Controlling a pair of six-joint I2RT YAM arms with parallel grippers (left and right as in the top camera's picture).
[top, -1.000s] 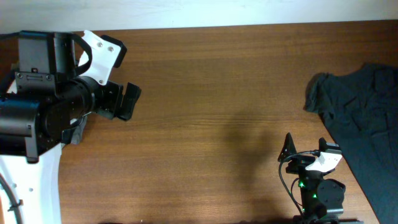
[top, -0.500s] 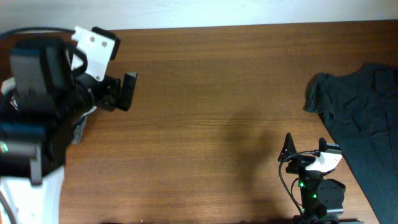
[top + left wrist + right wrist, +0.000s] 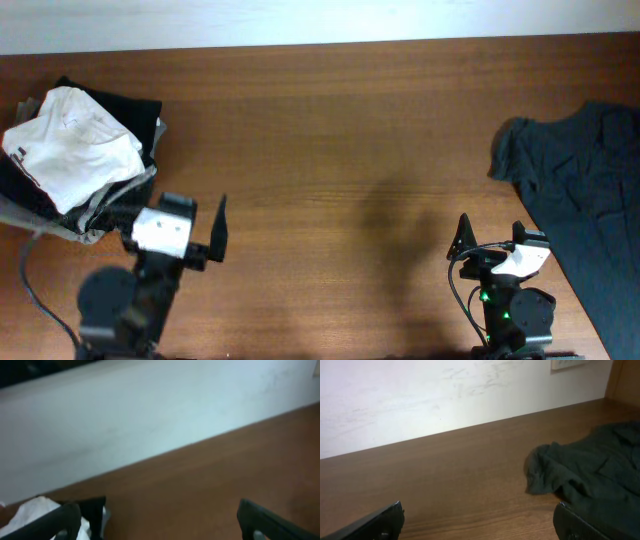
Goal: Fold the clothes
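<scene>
Wooden table (image 3: 350,150) is carrying several garments — dark slate-blue shirt (image 3: 590,200) lying spread at the right edge, white shirt (image 3: 75,145) sitting bunched at far left. Left gripper (image 3: 160,517) and right gripper (image 3: 490,240) are hanging released, grasping nothing.

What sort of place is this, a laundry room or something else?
Probably a robotics lab or test room: a left arm and a right arm sit at a wooden table by a plain white wall, with a dark shirt and a clothes pile laid out.
</scene>
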